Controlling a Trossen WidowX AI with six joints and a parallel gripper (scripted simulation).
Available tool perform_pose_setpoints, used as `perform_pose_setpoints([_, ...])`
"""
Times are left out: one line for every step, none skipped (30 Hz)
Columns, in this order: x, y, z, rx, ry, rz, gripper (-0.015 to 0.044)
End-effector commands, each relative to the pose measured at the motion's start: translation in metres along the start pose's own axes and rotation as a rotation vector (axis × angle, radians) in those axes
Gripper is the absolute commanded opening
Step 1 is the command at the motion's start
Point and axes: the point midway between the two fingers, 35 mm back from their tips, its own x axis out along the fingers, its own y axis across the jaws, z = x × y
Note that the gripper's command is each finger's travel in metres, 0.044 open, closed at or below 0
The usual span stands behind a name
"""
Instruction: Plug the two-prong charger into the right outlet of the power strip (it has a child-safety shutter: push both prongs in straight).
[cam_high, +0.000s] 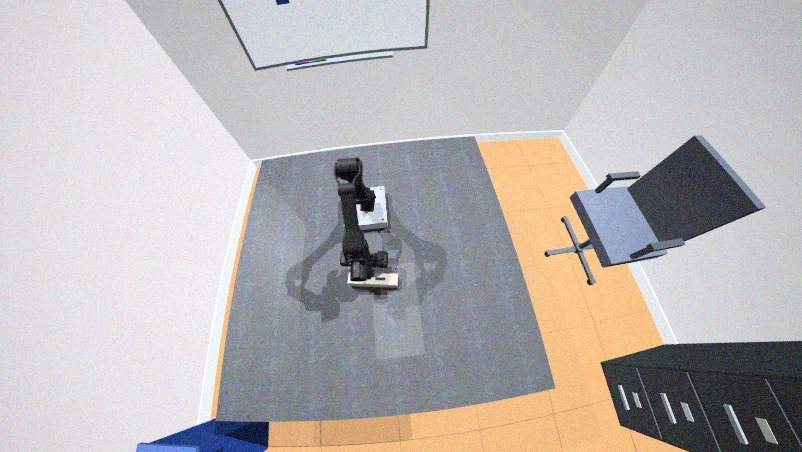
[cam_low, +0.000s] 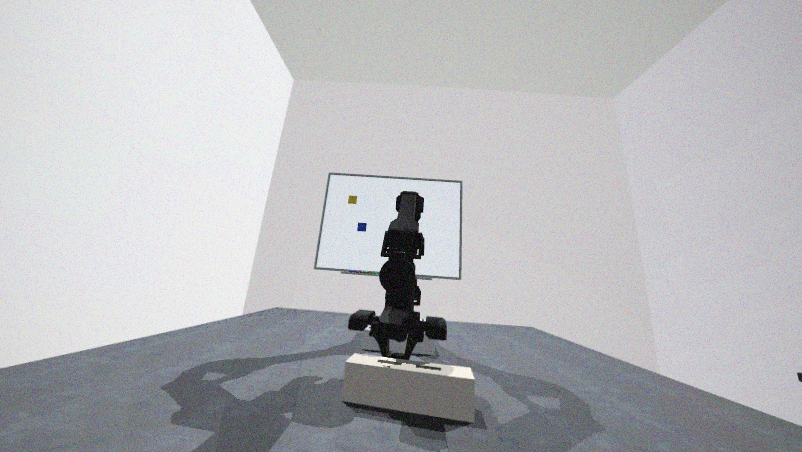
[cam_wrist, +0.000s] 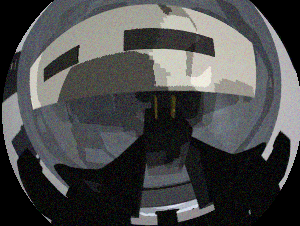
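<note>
The cream power strip lies on the grey mat. In the wrist view it has two dark slotted outlets, a left outlet and a right outlet. My gripper points down and is shut on the black charger. Its two brass prongs point away from the fingers. In the wrist view the prongs appear just below the strip's near edge, roughly in line with the right outlet. The top view hides the fingertips and charger behind the arm. Contact between prongs and strip cannot be told.
The white base plate of the arm stands behind the strip on the grey mat. Shadows of the arm fall around and across the strip. A chair, a dark cabinet and a whiteboard are farther off.
</note>
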Motion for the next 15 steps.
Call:
perform_pose_setpoints([-0.0011,0.0007,0.0018,0.004,-0.002,0.004,0.0000])
perform_pose_setpoints([-0.0011,0.0008,0.0019,0.004,-0.002,0.004,0.0000])
perform_pose_setpoints([-0.0011,0.0008,0.0021,0.004,-0.002,0.004,0.0000])
perform_pose_setpoints([-0.0012,0.0008,0.0023,0.004,-0.002,0.004,0.0000])
perform_pose_setpoints([-0.0012,0.0008,0.0025,0.004,-0.002,0.004,0.0000])
perform_pose_setpoints([-0.0013,0.0008,0.0027,0.004,-0.002,0.004,0.0000])
perform_pose_setpoints([-0.0013,0.0008,0.0029,0.004,-0.002,0.004,0.0000])
perform_pose_setpoints([-0.0013,0.0008,0.0031,0.004,-0.002,0.004,0.0000])
perform_pose_setpoints([-0.0014,0.0008,0.0033,0.004,-0.002,0.004,0.0000])
perform_pose_setpoints([-0.0014,0.0008,0.0035,0.004,-0.002,0.004,0.0000])
perform_pose_setpoints([-0.0014,0.0008,0.0037,0.004,-0.002,0.004,0.0000])
perform_pose_setpoints([-0.0014,0.0008,0.0039,0.004,-0.002,0.004,0.0000])
perform_pose_setpoints([-0.0015,0.0008,0.0041,0.004,-0.002,0.004,0.0000])
perform_pose_setpoints([-0.0015,0.0008,0.0043,0.004,-0.002,0.004,0.0000])
perform_pose_setpoints([-0.0015,0.0008,0.0045,0.004,-0.002,0.004,0.0000])
